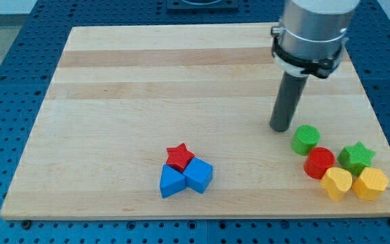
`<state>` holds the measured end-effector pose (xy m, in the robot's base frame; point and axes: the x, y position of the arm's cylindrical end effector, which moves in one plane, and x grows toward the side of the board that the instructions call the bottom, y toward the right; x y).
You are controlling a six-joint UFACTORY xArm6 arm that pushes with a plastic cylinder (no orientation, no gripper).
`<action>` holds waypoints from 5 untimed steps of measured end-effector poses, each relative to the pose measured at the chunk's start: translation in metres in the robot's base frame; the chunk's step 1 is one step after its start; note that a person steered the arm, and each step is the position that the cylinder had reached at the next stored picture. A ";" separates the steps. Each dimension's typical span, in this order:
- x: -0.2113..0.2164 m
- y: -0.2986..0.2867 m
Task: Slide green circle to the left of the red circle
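On the pale wooden board [181, 81], our bare rod holds nothing; my tip [280, 127] rests just up-left of the green circle [306, 139], which sits touching the red circle [319, 163], on its upper-left.

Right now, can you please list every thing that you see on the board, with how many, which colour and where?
green circle: 1, green, right side, just right of my tip
red circle: 1, red, below the green circle, touching it
green star: 1, green, right of the red circle
yellow heart: 1, yellow, below the red circle
yellow hexagon: 1, yellow, near the bottom right corner
red star: 1, red, bottom centre
blue blocks: 2, blue, just below the red star
wooden board: 1, light wood
my tip: 1, dark rod, upper left of the green circle
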<state>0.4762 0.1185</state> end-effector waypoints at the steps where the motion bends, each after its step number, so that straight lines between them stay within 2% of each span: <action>1: 0.001 -0.017; 2: 0.011 -0.021; 5: 0.020 0.033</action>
